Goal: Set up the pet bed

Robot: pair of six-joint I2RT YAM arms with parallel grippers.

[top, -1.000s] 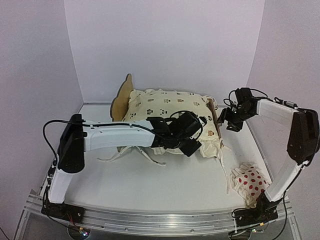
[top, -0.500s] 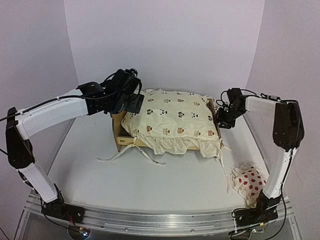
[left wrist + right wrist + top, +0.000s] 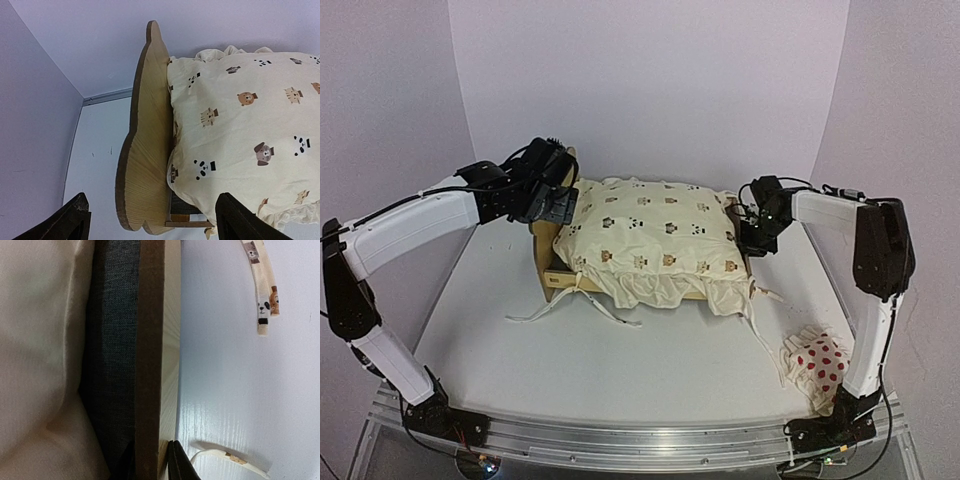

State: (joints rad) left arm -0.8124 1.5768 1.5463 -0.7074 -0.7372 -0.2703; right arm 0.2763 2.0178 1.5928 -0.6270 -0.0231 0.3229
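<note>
Tabletop (image 3: 225, 365); right claw (image 3: 151, 460) astride pet bed (image 3: 150, 340)

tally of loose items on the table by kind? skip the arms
pet bed (light wood frame): 1
cushion (cream, animal print, ties): 1
pillow (white, red dots): 1
Total: 3
</note>
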